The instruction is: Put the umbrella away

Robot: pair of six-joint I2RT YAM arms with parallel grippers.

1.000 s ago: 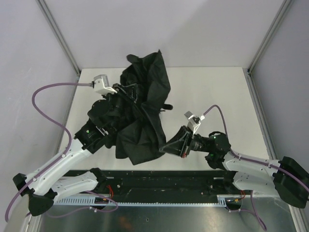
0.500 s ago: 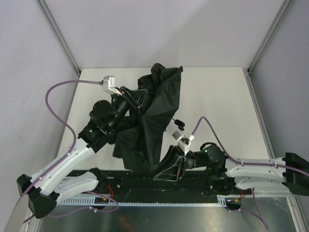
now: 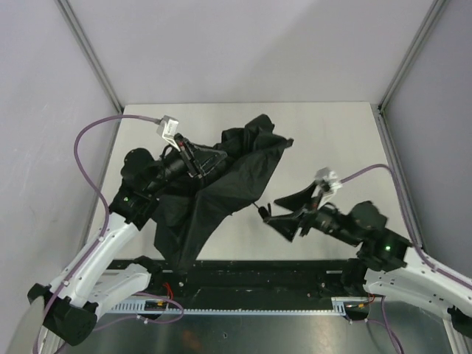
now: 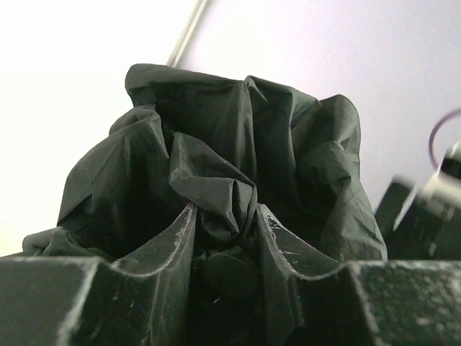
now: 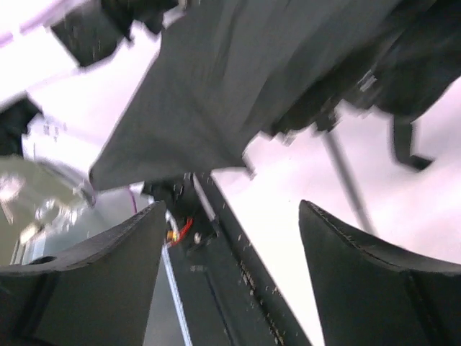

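Black umbrella hangs over the bench, its canopy bunched and pinched in the left gripper, likely to gather the cloth, while the right gripper moves quickly nearby, spread and empty.

You're looking at an umbrella of thin black cloth, matt and heavily creased, while the fingers of the left gripper are matt black plastic scuffed with pale scratches, the table is smooth and pale, and the slim shaft seems bare metal through the blur.
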